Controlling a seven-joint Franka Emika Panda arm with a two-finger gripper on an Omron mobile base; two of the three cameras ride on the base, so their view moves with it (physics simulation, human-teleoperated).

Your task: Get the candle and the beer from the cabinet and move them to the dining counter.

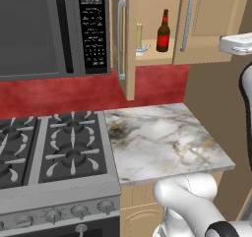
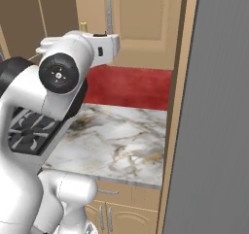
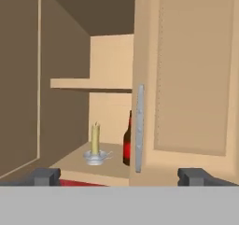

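Gripper [image 3: 119, 176] spread wide, nothing held, aimed at open cabinet [image 3: 186, 79]. Candle [image 3: 95, 147] ahead, slightly left, on bottom shelf; beer [image 3: 127, 142] just right of it, half hidden by door edge. Candle best approached first, door edge avoided.

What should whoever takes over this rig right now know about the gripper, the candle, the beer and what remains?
Gripper: open, empty, facing the cabinet, short of it.
Candle: upright in its holder on the cabinet's bottom shelf, left of the beer.
Beer: upright on the same shelf; from the hand view half hidden behind the right door's edge.
Done: left door open.
Left: take both to the dining counter.
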